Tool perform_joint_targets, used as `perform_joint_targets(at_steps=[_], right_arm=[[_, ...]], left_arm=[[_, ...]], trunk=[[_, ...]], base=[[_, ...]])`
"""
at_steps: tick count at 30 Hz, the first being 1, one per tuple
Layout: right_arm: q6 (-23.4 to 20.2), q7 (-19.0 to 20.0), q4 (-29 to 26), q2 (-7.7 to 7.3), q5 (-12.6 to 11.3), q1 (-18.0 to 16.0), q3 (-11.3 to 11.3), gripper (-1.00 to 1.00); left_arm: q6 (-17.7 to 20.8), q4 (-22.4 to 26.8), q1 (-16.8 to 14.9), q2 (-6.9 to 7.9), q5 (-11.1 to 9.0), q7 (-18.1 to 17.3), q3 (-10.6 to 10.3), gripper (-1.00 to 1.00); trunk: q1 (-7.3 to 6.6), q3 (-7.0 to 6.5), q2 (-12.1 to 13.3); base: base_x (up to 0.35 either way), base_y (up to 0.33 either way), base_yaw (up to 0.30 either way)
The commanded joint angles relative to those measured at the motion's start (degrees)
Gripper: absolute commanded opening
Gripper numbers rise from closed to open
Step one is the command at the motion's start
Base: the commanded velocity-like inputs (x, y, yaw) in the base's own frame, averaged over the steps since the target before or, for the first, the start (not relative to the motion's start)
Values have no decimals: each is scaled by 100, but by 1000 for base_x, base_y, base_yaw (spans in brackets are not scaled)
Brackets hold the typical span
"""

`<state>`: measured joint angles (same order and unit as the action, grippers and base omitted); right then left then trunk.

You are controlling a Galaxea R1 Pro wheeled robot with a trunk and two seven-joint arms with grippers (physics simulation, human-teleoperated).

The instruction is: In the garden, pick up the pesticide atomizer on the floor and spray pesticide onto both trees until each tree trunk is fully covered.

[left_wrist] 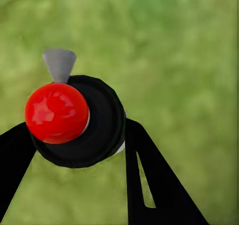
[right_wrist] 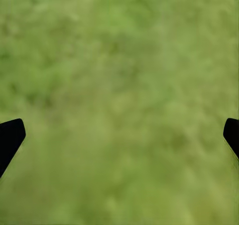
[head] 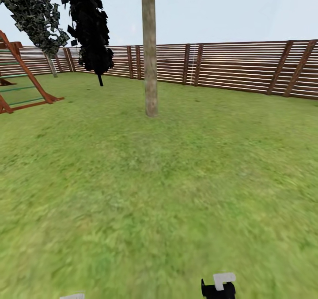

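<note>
Since the pesticide atomizer [left_wrist: 102,127] sits between the fingers of my left gripper [left_wrist: 74,152], its dark round body pressed by a finger on each side and the grey nozzle [left_wrist: 59,64] pointing away from my wrist, I judge the pick-up done and the approach to the first trunk the step in hand. My left gripper is clamped on the bottle. My right gripper [right_wrist: 119,135] is spread wide with nothing in it, over bare grass.

From my head camera the nearest of the trees [head: 150,64] stands at about twelve o'clock, a shade toward eleven, well apart from me across the lawn [head: 176,193]. I think that is too far for spray to reach, so the next move calls for driving closer, then raising the left arm and aiming the nozzle at the bark.

A dark columnar tree [head: 90,29] stands at eleven o'clock and a leaning leafy one [head: 37,13] further left; whether that is the second target I cannot tell. A wooden climbing frame [head: 24,80] sits at ten o'clock, clear of my line. The slatted fence [head: 238,64] runs behind from ten to two. Nothing blocks the straight path to the trunk.
</note>
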<state>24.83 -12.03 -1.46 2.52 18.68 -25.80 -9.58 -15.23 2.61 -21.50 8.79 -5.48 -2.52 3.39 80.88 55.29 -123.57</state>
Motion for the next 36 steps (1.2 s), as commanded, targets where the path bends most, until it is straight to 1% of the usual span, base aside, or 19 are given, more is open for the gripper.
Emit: perform_joint_targets(at_steps=[1,36], right_arm=[[13,-27,5,0,60,-4,-44,100],[12,-27,5,-6,65,-4,-44,100]], left_arm=[[-15,-6,-3,0,-41,-29,30,-100],[-15,-6,-3,0,-41,-29,30,-100]], trunk=[[3,5,-2],[3,5,-2]], base=[[338,0,0],[338,0,0]])
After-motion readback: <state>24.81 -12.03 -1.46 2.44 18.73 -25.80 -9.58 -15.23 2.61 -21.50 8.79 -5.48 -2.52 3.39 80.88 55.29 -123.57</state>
